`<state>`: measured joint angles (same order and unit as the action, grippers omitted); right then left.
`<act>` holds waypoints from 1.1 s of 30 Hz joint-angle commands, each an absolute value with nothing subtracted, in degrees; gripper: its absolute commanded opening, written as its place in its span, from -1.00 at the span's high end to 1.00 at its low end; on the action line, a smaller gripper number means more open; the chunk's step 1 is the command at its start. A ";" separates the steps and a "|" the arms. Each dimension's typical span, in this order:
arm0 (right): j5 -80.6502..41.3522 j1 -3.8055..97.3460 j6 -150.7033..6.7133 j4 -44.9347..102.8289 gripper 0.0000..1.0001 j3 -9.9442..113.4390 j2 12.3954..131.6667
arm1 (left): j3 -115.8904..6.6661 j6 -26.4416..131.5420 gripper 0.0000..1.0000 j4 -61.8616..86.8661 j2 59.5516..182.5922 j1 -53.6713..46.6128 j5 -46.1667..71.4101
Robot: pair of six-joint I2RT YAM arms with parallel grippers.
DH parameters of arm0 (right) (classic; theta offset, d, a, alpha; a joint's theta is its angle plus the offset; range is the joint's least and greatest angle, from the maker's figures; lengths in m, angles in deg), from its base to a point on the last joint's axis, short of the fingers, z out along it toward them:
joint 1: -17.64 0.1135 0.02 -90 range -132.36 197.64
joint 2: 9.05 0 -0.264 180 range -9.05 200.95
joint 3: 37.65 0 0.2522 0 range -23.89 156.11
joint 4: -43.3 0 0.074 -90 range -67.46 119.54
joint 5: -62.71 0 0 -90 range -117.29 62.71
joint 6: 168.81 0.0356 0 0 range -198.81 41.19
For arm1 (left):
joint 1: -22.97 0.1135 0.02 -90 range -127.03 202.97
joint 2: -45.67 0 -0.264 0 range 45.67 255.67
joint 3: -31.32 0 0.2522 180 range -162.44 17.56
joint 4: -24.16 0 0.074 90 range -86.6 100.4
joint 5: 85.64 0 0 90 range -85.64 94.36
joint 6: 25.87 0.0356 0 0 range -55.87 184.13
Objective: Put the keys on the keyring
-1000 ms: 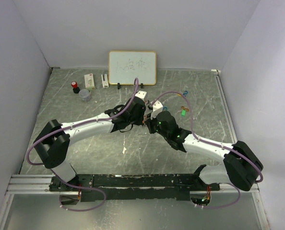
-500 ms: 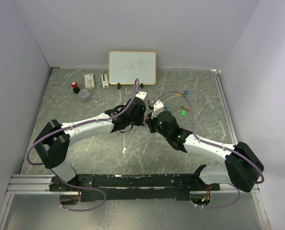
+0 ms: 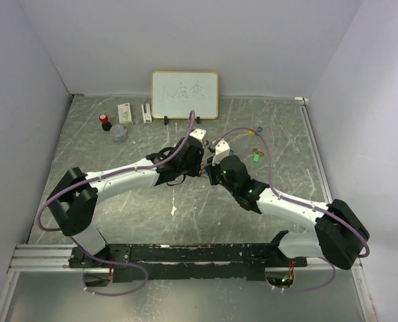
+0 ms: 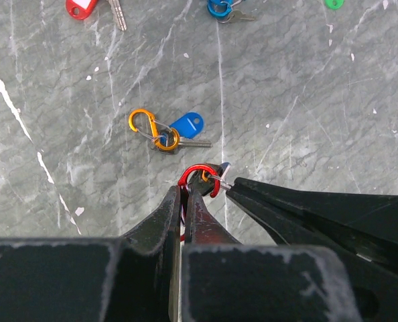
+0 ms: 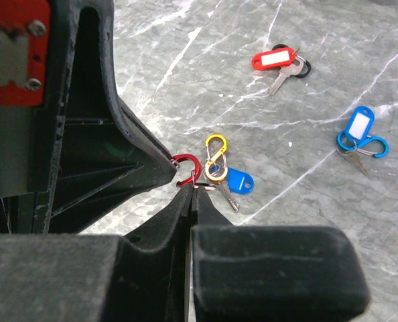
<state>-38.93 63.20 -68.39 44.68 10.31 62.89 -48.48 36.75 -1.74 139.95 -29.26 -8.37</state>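
My left gripper [image 4: 184, 189] is shut on a red carabiner clip [image 4: 199, 176], held above the table. My right gripper [image 5: 193, 189] is shut on a small metal ring [image 5: 197, 181] that touches the red clip [image 5: 187, 168]. Any tag on that ring is hidden behind the fingers. The two grippers meet tip to tip at mid-table in the top view, left [image 3: 200, 169] and right [image 3: 210, 169]. Below them lies a blue key tag [image 4: 187, 124] with a metal key, hooked on an orange clip [image 4: 149, 127]. That blue tag [image 5: 239, 180] and orange clip [image 5: 216, 155] also show in the right wrist view.
A red-tagged key [image 5: 274, 60] and a blue tag on a blue clip [image 5: 360, 131] lie farther back. A green tag [image 3: 256, 158] lies to the right. A whiteboard [image 3: 185, 94], a white box [image 3: 124, 112], a red-capped item [image 3: 105, 121] and a small cup [image 3: 118, 132] stand at the back.
The right arm's wrist has shifted slightly; both grippers stay together at the same spot, each keeping its hold.
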 commanded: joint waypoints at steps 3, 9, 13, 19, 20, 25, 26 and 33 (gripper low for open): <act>-41.24 63.58 -68.80 45.10 1.00 11.10 60.86 | -47.36 37.76 0.86 -2.05 138.37 -29.73 -7.18; -41.61 63.58 -68.71 45.01 1.00 10.75 60.47 | -46.63 37.85 0.86 -1.51 137.65 -29.70 -6.85; -41.69 63.60 -68.62 45.01 1.00 10.58 60.30 | -46.26 37.76 0.86 -1.01 137.19 -29.73 -6.93; -41.87 63.55 -68.62 44.75 1.00 10.37 59.91 | -46.15 37.67 0.86 -0.85 137.07 -29.68 -6.98; -41.88 63.58 -68.61 44.67 1.00 10.39 59.82 | -46.16 37.67 0.86 -0.81 137.01 -29.68 -7.04; -42.67 63.58 -68.07 44.42 1.00 10.18 60.04 | -45.82 37.38 0.86 -1.29 136.76 -29.68 -8.02; -42.82 63.60 -67.84 44.21 1.00 10.31 60.46 | -45.77 37.22 0.86 -1.69 136.87 -29.70 -8.66; -40.65 63.46 -64.54 41.89 0.32 11.84 65.82 | -42.60 34.82 0.86 -3.36 136.44 -28.00 -12.44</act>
<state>-41.57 63.25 -66.93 44.22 10.33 62.91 -44.92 36.47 -1.94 138.42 -29.17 -10.05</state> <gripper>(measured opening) 0.225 0.088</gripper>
